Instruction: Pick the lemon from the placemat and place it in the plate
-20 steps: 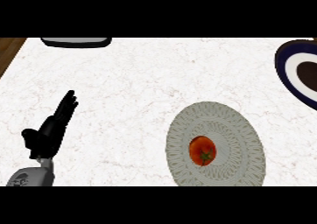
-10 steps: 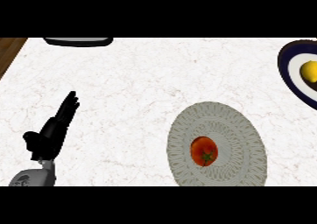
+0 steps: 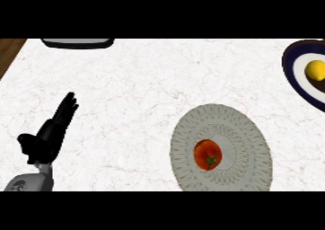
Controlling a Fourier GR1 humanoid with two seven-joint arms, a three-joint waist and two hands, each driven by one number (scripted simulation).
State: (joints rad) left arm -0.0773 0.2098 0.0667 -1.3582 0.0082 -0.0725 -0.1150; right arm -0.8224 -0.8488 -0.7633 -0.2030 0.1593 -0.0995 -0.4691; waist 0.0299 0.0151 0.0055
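Left hand [image 3: 51, 134] at about 8 o'clock in the head view, over the white marble counter [image 3: 145, 85]. Grey forearm [image 3: 31, 182] enters from the lower edge at 7 o'clock. Fingers straight and held together, tips pointing toward 1 o'clock; thumb sticks out toward 9 o'clock. Holds nothing, touches no object. It reads as resting.

Right hand: none showing in this view.

Lemon [image 3: 318, 70] sits at 2 o'clock, close to the right edge. It lies on the dark brown centre of a round dish with a dark blue rim [image 3: 289, 67], cut off by the right edge. Well apart from the left hand, the whole counter width between them.

Grey woven round mat [image 3: 241, 130] at 5 o'clock, lower edge cut by the frame. A tomato [image 3: 208, 154], red with a green stem, lies near its middle, slightly toward 7 o'clock from the mat's centre. Mat and blue-rimmed dish are near each other but not touching.

Tray-like object with a black rim and a light grey inside at 11 o'clock, top cut off; can't tell what it is.

Brown wood strip [image 3: 5, 54] at the 10 o'clock corner, beside the counter edge.

Count: 1 hand, 1 lemon, 1 tomato, 1 blue-rimmed dish, 1 woven mat, 1 tray-like object at the top.
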